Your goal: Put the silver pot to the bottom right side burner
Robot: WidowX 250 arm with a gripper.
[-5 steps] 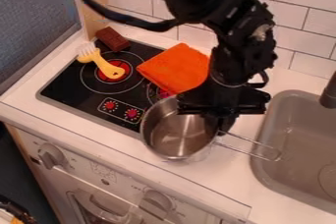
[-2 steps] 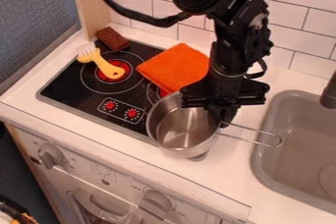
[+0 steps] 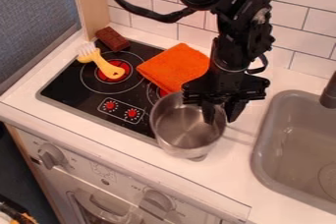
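The black gripper [image 3: 220,115] hangs over the right rim of the silver pot [image 3: 185,137], its fingers apart, the left one over the pot's inside and the right one just outside the rim. The pot stands at the stove's front right corner, partly over the counter. Behind and left of it, the bottom right burner [image 3: 154,92] is partly covered by the pot and the orange cloth. I cannot make out the pot's wire handle clearly.
An orange cloth [image 3: 174,67] lies across the right of the stove [image 3: 82,78]. A yellow brush [image 3: 103,66] rests on the left burner, with a brown block [image 3: 112,39] behind it. The grey sink [image 3: 289,134] is to the right.
The pot has shifted a little to the right and back along the counter. The gripper's fingers, close together at the rim before, have spread apart.
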